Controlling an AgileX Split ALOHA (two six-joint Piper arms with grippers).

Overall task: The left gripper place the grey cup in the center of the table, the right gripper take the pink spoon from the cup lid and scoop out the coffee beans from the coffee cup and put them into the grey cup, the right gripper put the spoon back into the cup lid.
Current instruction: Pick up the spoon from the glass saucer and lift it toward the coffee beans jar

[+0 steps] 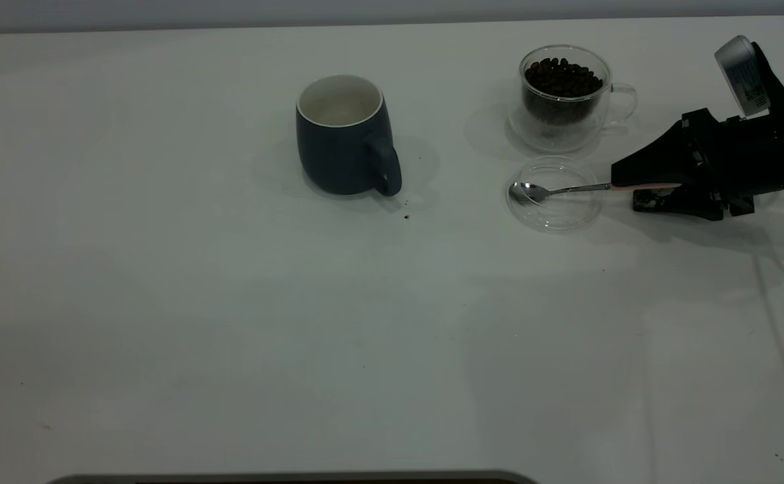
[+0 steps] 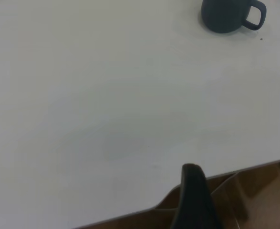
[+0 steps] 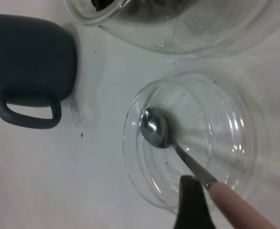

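The grey cup (image 1: pixel 341 144) stands upright near the table's middle with its handle toward the front right; it also shows in the left wrist view (image 2: pixel 223 16) and the right wrist view (image 3: pixel 30 52). To its right is the glass coffee cup (image 1: pixel 563 107), full of coffee beans (image 1: pixel 561 75). In front of that lies the clear cup lid (image 1: pixel 553 216), with the spoon's (image 1: pixel 566 190) metal bowl (image 3: pixel 154 129) resting in it. My right gripper (image 1: pixel 623 187) is low over the table, open around the spoon's pink handle (image 3: pixel 235 202). The left gripper (image 2: pixel 192 174) is parked off the table's edge, open and holding nothing.
A small dark crumb (image 1: pixel 406 216) lies on the table just in front of the grey cup's handle. The wide white tabletop (image 1: pixel 230 336) stretches to the left and front. The table's edge (image 2: pixel 235 172) runs just beyond the left gripper.
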